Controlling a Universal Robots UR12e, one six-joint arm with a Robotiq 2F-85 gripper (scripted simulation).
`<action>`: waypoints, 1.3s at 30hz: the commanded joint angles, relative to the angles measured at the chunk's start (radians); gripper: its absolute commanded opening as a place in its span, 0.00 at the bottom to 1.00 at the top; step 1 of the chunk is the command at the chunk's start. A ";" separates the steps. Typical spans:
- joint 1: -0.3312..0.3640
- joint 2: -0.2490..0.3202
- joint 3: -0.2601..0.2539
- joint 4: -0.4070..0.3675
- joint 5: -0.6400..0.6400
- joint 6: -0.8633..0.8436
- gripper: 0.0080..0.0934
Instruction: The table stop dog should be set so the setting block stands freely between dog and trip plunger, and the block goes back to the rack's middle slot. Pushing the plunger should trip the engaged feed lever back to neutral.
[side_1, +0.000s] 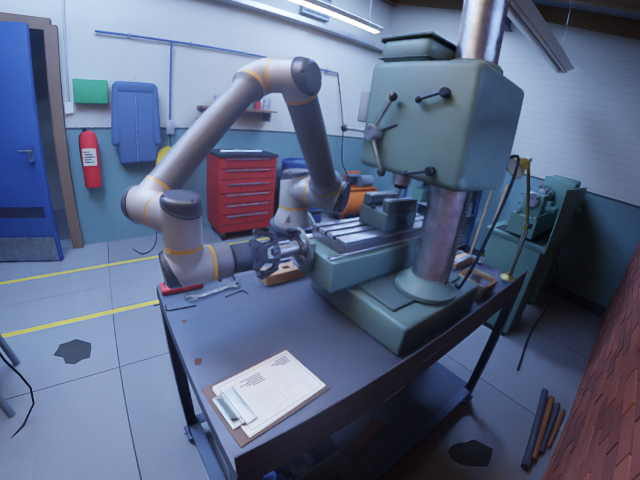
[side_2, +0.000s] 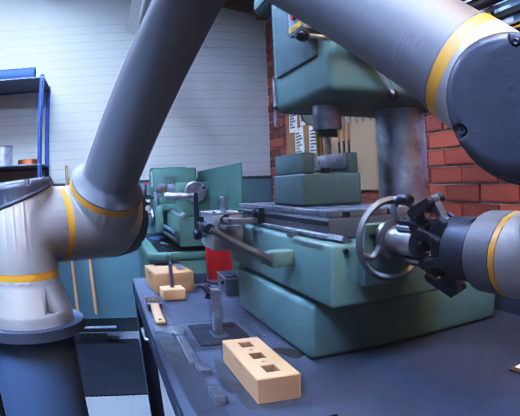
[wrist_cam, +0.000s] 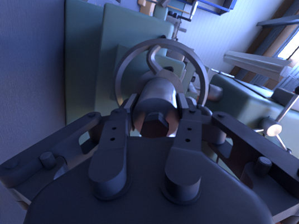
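Observation:
The wooden rack (side_2: 261, 369) with three slots lies on the bench in front of the mill's green base, and all three slots look empty. The table handwheel (side_2: 381, 243) sticks out from the end of the mill table, its round steel hub (wrist_cam: 156, 103) pointing at my wrist. A long feed lever (side_2: 240, 245) slants down from a grey housing at the table's other end, with a small block (side_2: 228, 218) on the table edge above it. My gripper (wrist_cam: 155, 106) is closed around the handwheel's hub (side_1: 289, 249).
The green mill (side_1: 413, 196) fills the bench's middle, a vise (side_2: 317, 181) on its table. A clipboard (side_1: 266, 393) lies near the bench's front corner. A wrench (side_1: 212, 292) lies below my wrist. A short post (side_2: 216, 312) stands near the rack.

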 joint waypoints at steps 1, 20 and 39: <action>0.002 -0.002 0.002 0.000 0.000 -0.001 0.46; 0.002 -0.002 0.002 0.000 0.000 -0.001 0.70; -0.020 0.037 -0.072 0.036 -0.022 -0.001 0.70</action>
